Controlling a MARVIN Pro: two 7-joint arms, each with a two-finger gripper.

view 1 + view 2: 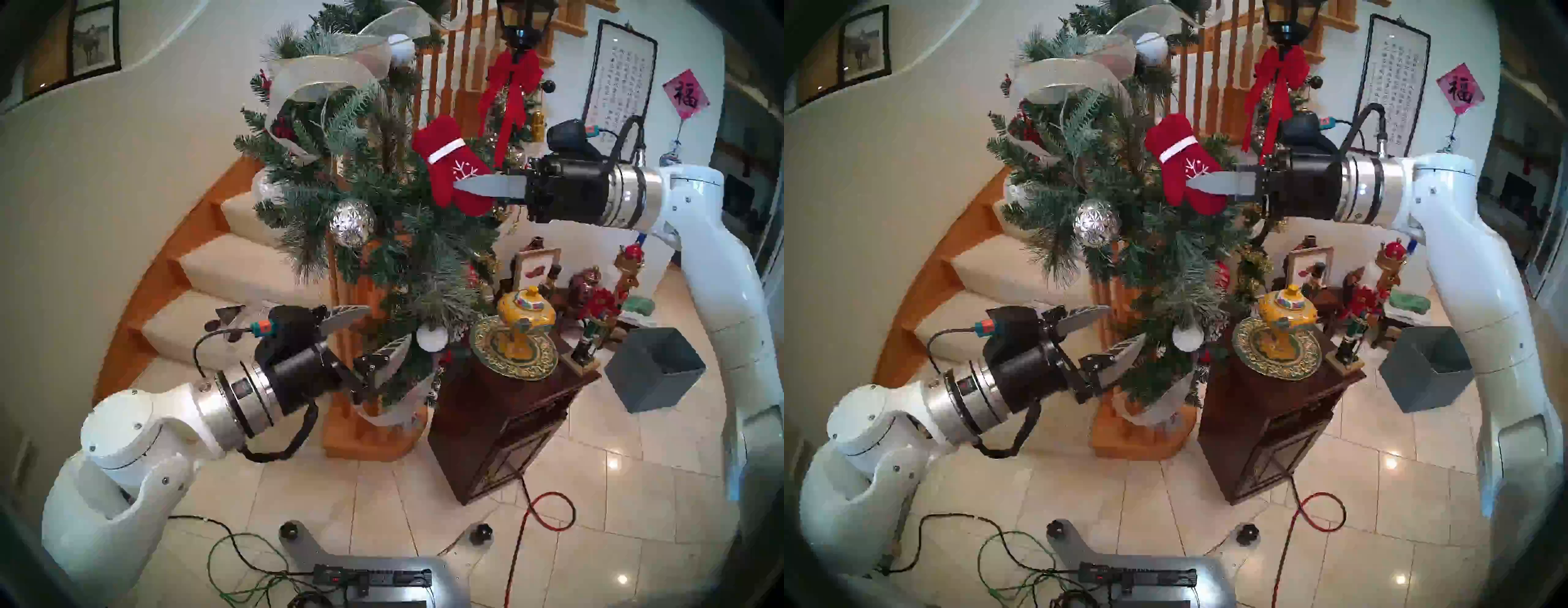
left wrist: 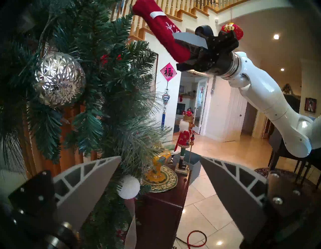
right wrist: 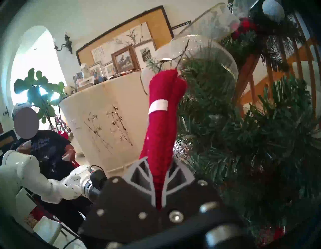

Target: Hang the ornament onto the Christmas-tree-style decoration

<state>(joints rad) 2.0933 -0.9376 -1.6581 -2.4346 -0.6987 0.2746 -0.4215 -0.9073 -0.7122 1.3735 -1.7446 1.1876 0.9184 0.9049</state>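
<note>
Right gripper (image 1: 460,187) clamped flat on red felt mitten (image 1: 449,163), thumb end pinched, cuff end up and leaning into upper branches of frosted pine garland (image 1: 373,178). Hanging loop not discernible; mitten not yet hooked, release pending. Left gripper (image 1: 373,331) spread wide, empty, low beside garland near white snowy ball (image 1: 431,338). Legible writing: "福" on red diamond wall hanging (image 1: 685,99); calligraphy scroll (image 1: 621,72) too small to read.

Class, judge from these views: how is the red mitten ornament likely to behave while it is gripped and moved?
The red mitten ornament looks like soft felt, so probably light. It stands out past the right gripper without drooping, so fairly stiff for its size. It looks pinched thin between the fingers, so likely squashable, hardly slippery or fragile.
</note>
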